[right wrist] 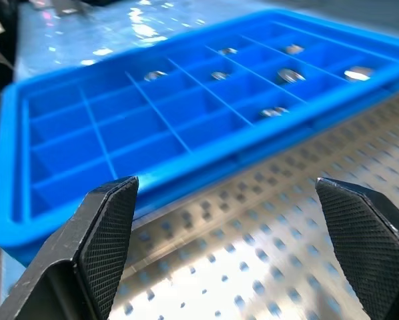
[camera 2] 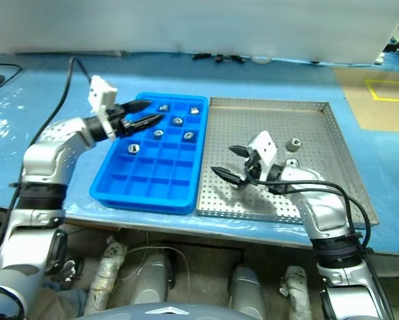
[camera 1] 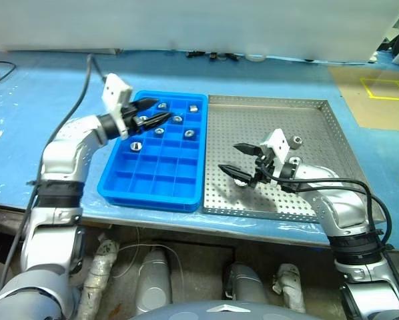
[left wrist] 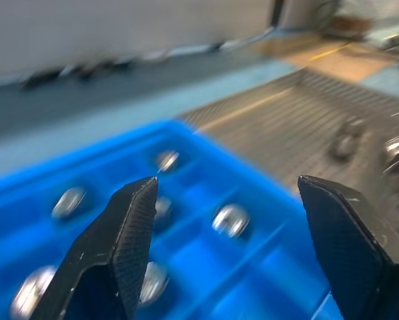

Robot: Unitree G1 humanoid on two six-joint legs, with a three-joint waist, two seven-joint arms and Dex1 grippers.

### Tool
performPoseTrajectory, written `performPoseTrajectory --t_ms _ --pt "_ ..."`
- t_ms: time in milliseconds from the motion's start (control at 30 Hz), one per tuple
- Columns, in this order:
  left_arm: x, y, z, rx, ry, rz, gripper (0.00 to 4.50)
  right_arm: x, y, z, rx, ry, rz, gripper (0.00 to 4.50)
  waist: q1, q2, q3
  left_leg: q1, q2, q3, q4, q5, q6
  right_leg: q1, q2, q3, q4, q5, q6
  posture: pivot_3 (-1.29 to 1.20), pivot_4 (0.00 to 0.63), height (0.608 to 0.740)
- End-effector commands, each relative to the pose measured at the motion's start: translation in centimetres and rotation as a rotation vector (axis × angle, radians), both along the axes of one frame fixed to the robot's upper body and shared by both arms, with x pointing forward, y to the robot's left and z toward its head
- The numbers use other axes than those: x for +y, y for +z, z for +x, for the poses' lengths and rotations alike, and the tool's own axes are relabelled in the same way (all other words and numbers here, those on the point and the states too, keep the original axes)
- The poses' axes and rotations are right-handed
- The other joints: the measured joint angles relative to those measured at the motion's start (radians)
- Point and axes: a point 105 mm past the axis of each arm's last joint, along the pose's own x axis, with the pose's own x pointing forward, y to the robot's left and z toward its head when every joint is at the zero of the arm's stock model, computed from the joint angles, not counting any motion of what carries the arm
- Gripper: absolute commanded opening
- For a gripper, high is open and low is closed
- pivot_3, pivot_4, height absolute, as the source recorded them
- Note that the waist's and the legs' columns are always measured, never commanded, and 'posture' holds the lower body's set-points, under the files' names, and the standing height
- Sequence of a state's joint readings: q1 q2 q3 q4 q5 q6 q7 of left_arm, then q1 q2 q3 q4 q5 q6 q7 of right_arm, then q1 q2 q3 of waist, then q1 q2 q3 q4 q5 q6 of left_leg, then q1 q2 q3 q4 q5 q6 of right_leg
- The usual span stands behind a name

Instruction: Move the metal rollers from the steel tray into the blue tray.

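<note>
Nearest, the right gripper [camera 1: 238, 162] hovers over the front part of the steel tray [camera 1: 319, 133], toward its 7 o'clock corner, with its two black fingers spread wide and nothing between them; the right wrist view shows bare perforated metal under the gap. Three metal rollers [camera 1: 295, 141] remain on the steel tray, one under the right gripper's nearer finger and two just beyond the right wrist, at about 3 o'clock from that gripper. The second one, close by the wrist, is partly hidden, so its exact lie is unclear. To the left, touching or nearly touching the steel tray's side, lies the blue tray [camera 1: 153, 190]. Its near rows of compartments are vacant; rollers sit singly in compartments in its far half, seven or so as far as can be counted. The left gripper [camera 1: 155, 110] hangs above the blue tray's far left corner, around 11 o'clock, pointing toward the steel tray, its jaws parted and holding nothing.
</note>
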State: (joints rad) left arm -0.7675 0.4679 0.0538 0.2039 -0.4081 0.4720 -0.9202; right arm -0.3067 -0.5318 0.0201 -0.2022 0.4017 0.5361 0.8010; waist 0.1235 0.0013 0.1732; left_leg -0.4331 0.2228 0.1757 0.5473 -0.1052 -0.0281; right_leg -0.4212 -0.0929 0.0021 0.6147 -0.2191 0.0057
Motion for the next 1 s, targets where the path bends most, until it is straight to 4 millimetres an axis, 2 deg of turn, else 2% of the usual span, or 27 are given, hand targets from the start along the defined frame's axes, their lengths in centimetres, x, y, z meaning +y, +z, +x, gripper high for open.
performPoseTrajectory --t_ms 33,200,300,467,767,900,1000 --pt "-5.4 -0.6 0.0 -0.006 -0.196 0.069 3.53 -1.9 1.4 -1.1 -0.045 -0.065 0.009 4.50 -0.001 0.000 0.000 0.000 0.000 0.000 -0.001 0.000 0.000 0.000 0.000 0.000 0.000 0.000 0.000 -0.15 0.150 0.740" --pt "-11.0 -4.8 -1.0 0.052 -0.461 0.240 3.53 -3.6 1.0 -3.6 -0.026 -0.162 0.007 4.50 -0.032 0.001 0.000 -0.001 0.000 0.000 -0.001 0.000 0.001 0.000 0.001 0.001 -0.004 0.000 0.000 -0.28 0.150 0.740" --pt "-12.6 -7.3 -1.4 0.074 -0.554 0.348 3.53 -4.2 0.6 -5.1 -0.012 -0.226 0.017 4.50 -0.056 0.001 -0.001 -0.003 0.000 0.000 -0.001 -0.001 0.002 0.000 0.002 0.002 -0.007 0.000 0.001 -0.36 0.150 0.740" --pt "-12.8 -10.1 -1.2 0.096 -0.594 0.479 3.53 -4.7 0.1 -6.7 -0.003 -0.323 0.033 4.50 -0.096 0.001 -0.001 -0.001 0.000 0.001 -0.001 -0.003 0.006 0.000 0.002 0.001 -0.008 0.000 0.001 -0.47 0.150 0.740" --pt "-14.7 -11.0 -1.7 0.120 -0.629 0.479 3.53 -4.6 -0.4 -7.6 -0.002 -0.399 0.053 4.50 -0.115 0.001 -0.001 0.008 -0.002 0.003 -0.001 -0.004 0.007 0.009 0.000 0.002 -0.009 0.000 0.001 -0.54 0.150 0.740" --pt "-14.5 -12.6 -1.8 0.136 -0.611 0.552 3.53 -4.9 -0.6 -7.5 -0.001 -0.414 0.046 4.50 -0.122 0.001 -0.001 0.008 -0.001 0.003 -0.002 -0.004 0.007 0.009 0.000 0.001 -0.010 0.000 0.001 -0.54 0.150 0.740" --pt "-14.0 -13.8 -1.2 0.156 -0.536 0.605 3.53 -5.1 -0.6 -7.4 -0.002 -0.418 0.040 4.50 -0.130 0.001 -0.001 0.008 -0.001 0.003 -0.002 -0.005 0.008 0.009 0.000 0.001 -0.011 0.000 0.001 -0.54 0.150 0.740"
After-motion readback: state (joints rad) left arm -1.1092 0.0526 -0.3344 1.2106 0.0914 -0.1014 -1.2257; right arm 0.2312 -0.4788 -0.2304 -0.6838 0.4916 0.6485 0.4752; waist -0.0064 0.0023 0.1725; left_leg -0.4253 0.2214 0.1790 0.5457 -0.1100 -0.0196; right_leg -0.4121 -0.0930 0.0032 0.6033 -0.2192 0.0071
